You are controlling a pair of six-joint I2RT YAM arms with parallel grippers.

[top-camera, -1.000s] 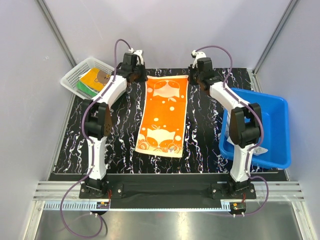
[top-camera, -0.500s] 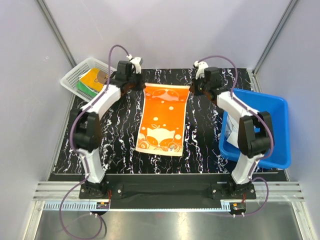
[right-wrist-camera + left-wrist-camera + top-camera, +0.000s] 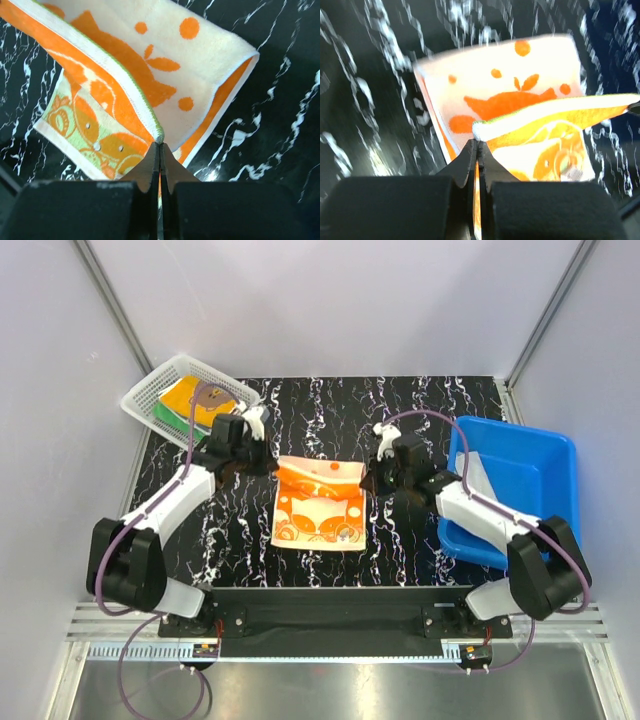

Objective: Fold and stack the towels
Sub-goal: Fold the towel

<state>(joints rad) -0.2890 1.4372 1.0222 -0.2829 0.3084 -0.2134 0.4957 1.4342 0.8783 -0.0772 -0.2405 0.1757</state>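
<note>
Black, white-veined bench (image 3: 420,410) fills the middle of the top view. A blue tub (image 3: 545,455) sits at right. A white basket (image 3: 150,390) at upper left has a yellow bear towel (image 3: 200,400) in it. At centre the orange towel (image 3: 320,510) lies doubled over, its upper edge raised off the bench. The left pincer (image 3: 477,148) is clamped on that edge's left corner, the right pincer (image 3: 160,148) on its right corner.

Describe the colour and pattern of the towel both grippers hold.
Orange and cream towel with cartoon shapes and dots, clearest in the right wrist view.
</note>
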